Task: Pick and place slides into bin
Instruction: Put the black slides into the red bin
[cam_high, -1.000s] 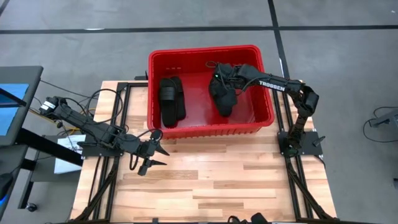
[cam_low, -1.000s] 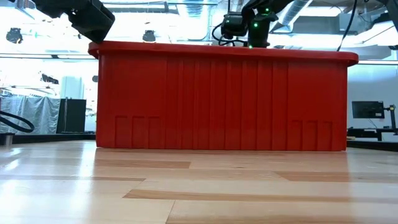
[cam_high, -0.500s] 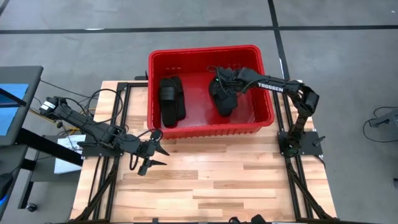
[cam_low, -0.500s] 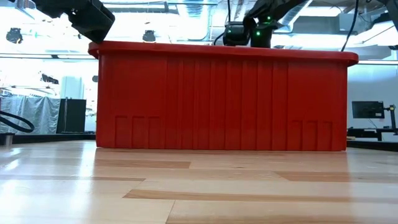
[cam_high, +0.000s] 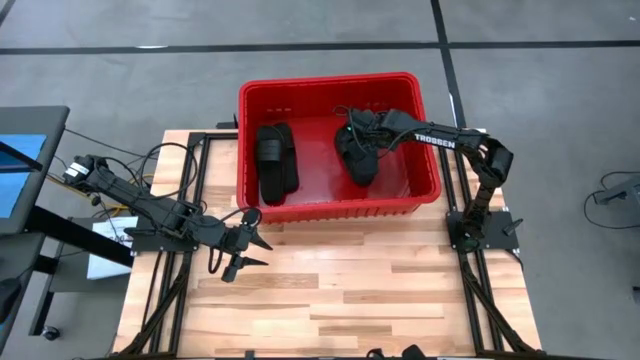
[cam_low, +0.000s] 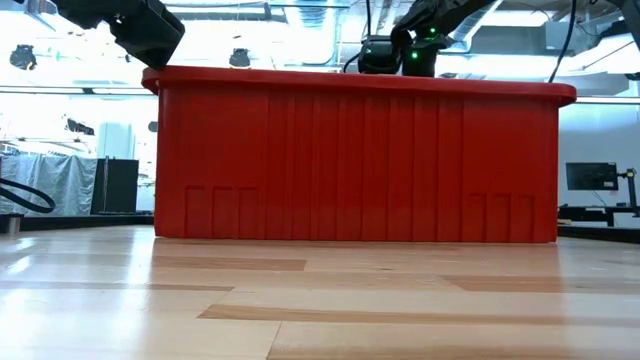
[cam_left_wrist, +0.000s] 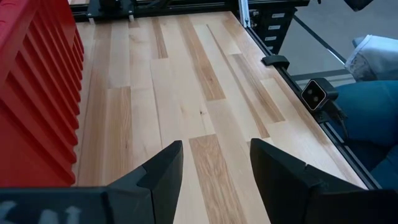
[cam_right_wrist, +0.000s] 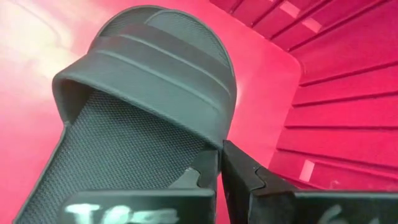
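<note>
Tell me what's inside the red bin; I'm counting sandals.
Inside the bin, black sandals lie in two groups: left and right. The right pincer reaches in over the right group. Stacking hides the exact count.

Red bin (cam_high: 330, 88), matte black slides (cam_high: 277, 160), pale striped wood table (cam_high: 330, 290)

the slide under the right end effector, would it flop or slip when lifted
The slide looks moulded: its wide strap holds its arch unsupported, so probably only slight flex. The matte, textured footbed suggests decent grip. The right end effector pinches one thin edge, so it may dangle.
</note>
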